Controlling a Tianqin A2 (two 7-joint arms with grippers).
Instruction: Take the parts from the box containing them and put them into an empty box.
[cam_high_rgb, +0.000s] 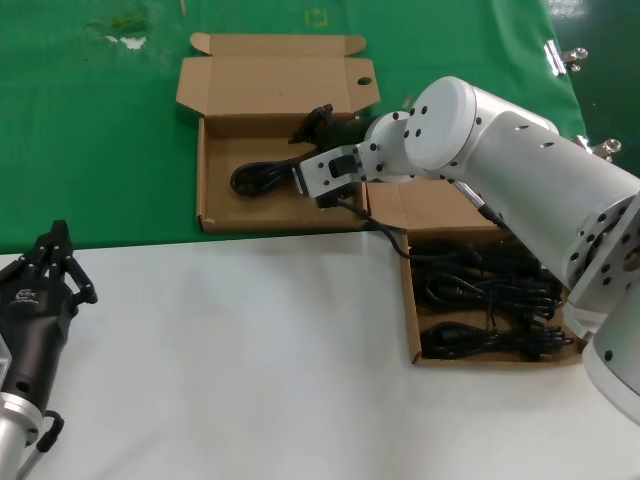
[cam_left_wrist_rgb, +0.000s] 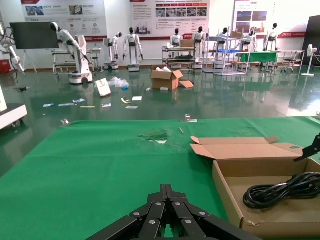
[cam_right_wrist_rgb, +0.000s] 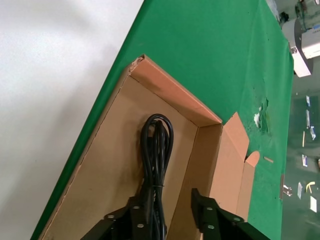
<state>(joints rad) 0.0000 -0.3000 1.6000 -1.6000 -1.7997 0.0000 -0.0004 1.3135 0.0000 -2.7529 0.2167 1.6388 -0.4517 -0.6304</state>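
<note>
R gripper (cam_right_wrist_rgb: 167, 220) jaws spread apart over the far box (cam_high_rgb: 215, 180), straddling the end of a coiled cable (cam_right_wrist_rgb: 156, 150). Looks released or not gripped; can't tell if touching. Cable's long axis runs straight out from the jaws. More cables (cam_high_rgb: 485, 300) in near box (cam_high_rgb: 412, 320). L gripper (cam_high_rgb: 50, 265) held above the surface, jaws closed.

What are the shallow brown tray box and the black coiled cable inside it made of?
Shallow brown tray box: looks like matte corrugated cardboard; folded flaps, one frayed corner. Black coiled cable: probably rubber or PVC sheath, slight sheen, bends in smooth loops. Right gripper hangs open over it.
</note>
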